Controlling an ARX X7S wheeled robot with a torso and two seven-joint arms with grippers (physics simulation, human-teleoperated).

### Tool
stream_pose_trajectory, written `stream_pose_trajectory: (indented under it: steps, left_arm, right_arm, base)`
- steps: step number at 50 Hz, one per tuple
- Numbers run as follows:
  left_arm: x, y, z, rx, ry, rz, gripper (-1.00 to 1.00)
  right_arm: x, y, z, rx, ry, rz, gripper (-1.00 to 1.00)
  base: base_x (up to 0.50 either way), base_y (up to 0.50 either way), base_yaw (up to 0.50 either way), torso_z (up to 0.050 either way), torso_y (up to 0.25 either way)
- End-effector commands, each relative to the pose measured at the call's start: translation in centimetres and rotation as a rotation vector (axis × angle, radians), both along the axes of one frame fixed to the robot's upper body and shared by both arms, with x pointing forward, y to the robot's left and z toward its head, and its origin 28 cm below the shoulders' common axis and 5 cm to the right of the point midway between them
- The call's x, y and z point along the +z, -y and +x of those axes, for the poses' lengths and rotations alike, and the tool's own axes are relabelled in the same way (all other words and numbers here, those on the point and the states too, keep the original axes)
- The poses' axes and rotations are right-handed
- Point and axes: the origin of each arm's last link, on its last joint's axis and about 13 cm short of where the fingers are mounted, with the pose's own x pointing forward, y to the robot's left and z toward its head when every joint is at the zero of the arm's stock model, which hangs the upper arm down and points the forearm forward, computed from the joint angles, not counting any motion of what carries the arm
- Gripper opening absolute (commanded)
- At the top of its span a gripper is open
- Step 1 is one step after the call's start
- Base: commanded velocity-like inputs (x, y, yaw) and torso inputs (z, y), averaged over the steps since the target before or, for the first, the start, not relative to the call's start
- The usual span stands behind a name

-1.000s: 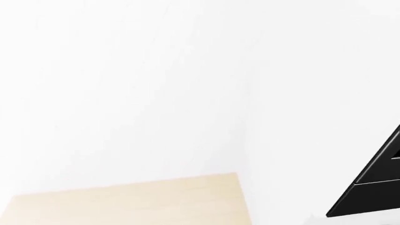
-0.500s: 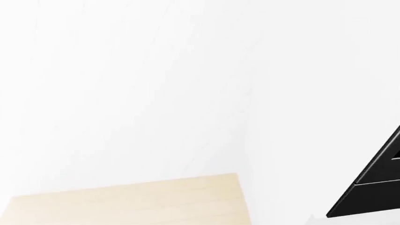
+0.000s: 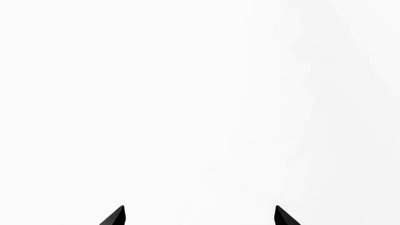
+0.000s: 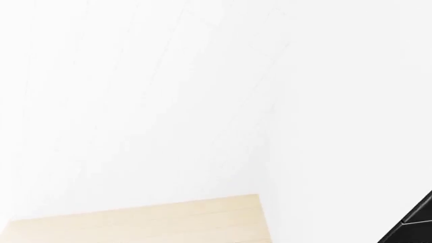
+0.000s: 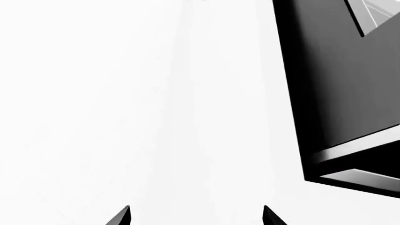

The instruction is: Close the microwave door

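Microwave (image 5: 340,79) was the dark, boxy body that filled one side of the right wrist view, shown as broad black panels with a pale window corner at one edge and light grey strips along another edge. Whether its door stood open or shut could not be told from that angle, and nothing of its inside was visible. In the head view only a small black corner (image 4: 413,227) showed at the lower right edge, most likely the same appliance, though too little of it was seen to be sure.

The right gripper (image 5: 196,216) pointed at a plain white surface (image 5: 137,103) beside the microwave. Its two black fingertips (image 5: 121,216) stood well apart with nothing between them, and they were clear of the dark body.

The left gripper (image 3: 199,216) faced nothing but white. Its two dark fingertips (image 3: 115,216) were likewise spread wide and held nothing. The microwave did not appear in that view.

In the head view, a white wall (image 4: 135,91) took up nearly the whole frame. A pale wooden surface (image 4: 148,220) lay along the lower edge, ending at a straight edge short of the black corner, with white between the two. Nothing rested on the visible part of the wood. Neither arm was visible in the head view.
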Motion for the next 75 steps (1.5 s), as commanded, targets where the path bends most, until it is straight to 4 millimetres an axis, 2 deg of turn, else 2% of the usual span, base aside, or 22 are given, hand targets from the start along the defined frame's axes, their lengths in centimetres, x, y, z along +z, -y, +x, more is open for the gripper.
stream_pose_trajectory:
  steps: [1,6,18,38,75]
  left_arm:
    - [0.0,0.0,0.0,0.003,0.001,0.0,1.0]
    - [0.1,0.0,0.0,0.003,0.001,-0.001,1.0]
    - [0.0,0.0,0.0,0.005,0.001,-0.001,1.0]
    - [0.0,-0.1,0.2,0.005,-0.003,-0.002,1.0]
    - [0.0,0.0,0.2,0.004,-0.003,-0.001,1.0]
  right_arm:
    - [0.2,0.0,-0.3,-0.006,0.002,-0.008,1.0]
    - [0.5,-0.2,-0.4,-0.005,0.0,-0.017,1.0]
    - [3.5,-0.2,-0.7,-0.021,0.042,-0.04,1.0]
    - [9.9,0.2,0.1,-0.08,0.11,-0.087,1.0]
    - [16.0,0.8,2.1,-0.155,0.136,-0.102,1.0]
  base:
    - [0.0,0.0,0.0,0.0,0.0]
    - [0.0,0.0,0.0,0.0,0.0]
    - [0.0,0.0,0.0,0.0,0.0]
    - [0.0,0.0,0.0,0.0,0.0]
    - [0.0,0.0,0.0,0.0,0.0]
